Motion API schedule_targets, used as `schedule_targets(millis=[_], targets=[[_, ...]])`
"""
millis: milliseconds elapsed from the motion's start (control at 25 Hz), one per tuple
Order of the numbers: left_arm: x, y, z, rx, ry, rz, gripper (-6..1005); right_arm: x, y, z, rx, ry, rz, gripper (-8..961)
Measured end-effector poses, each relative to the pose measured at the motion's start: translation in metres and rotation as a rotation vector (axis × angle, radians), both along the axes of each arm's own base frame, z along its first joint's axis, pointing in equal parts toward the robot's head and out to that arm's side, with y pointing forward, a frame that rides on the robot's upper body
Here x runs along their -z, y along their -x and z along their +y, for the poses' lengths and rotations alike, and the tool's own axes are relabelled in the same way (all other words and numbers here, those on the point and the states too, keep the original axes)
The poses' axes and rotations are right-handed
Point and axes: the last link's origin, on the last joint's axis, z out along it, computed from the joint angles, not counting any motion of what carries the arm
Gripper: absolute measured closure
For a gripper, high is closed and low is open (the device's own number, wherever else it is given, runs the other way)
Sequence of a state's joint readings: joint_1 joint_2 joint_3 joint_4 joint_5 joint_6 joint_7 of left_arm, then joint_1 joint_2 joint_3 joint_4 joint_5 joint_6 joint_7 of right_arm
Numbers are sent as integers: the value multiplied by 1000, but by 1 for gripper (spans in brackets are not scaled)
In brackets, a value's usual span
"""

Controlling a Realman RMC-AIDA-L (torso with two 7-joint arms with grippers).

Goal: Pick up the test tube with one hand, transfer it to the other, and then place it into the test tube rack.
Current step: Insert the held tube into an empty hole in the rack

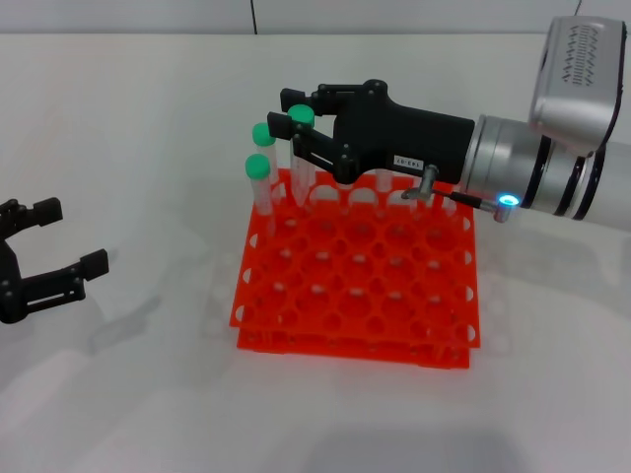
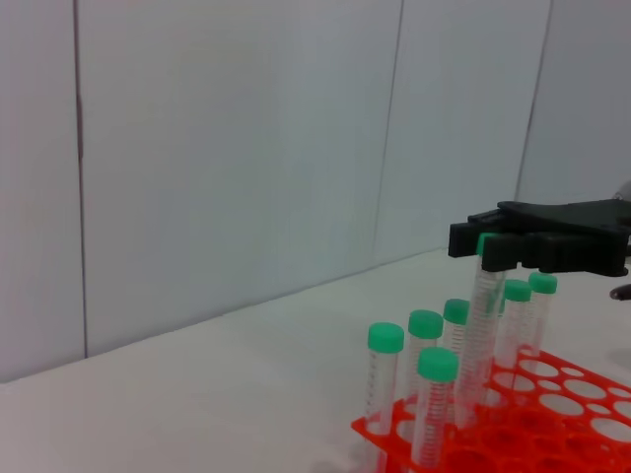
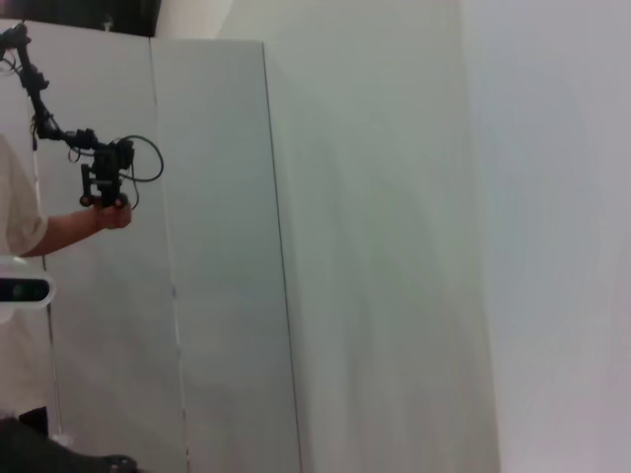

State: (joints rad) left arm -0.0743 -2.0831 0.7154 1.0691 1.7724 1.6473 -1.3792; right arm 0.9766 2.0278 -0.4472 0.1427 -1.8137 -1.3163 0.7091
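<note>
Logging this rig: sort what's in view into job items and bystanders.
Job:
- slim clear green-capped test tube, held
- white-labelled black right gripper
- orange-red plastic grid rack
- unlabelled black left gripper, open, parked left of rack

Bystanders:
- other green-capped tubes standing in the rack
- white table

Right gripper (image 1: 289, 126) pinched test tube (image 1: 301, 148) over rack (image 1: 360, 271), frame centre; left gripper (image 1: 61, 241) spread wide, left edge.

Rack (image 1: 360, 286) at table (image 1: 148, 394) centre; tubes (image 1: 259, 182) stand along its far row, plus one nearer at the left. Right gripper (image 1: 296, 133) over the rack's far edge, left gripper (image 1: 54, 251) well left.
</note>
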Motion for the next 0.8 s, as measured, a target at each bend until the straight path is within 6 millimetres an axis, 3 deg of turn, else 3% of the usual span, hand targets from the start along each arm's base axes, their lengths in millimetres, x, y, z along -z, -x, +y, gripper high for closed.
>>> schedule_targets(millis=[800], targets=[[3, -4, 9, 23, 7, 8, 106, 7, -11, -1, 38, 7, -51, 596]])
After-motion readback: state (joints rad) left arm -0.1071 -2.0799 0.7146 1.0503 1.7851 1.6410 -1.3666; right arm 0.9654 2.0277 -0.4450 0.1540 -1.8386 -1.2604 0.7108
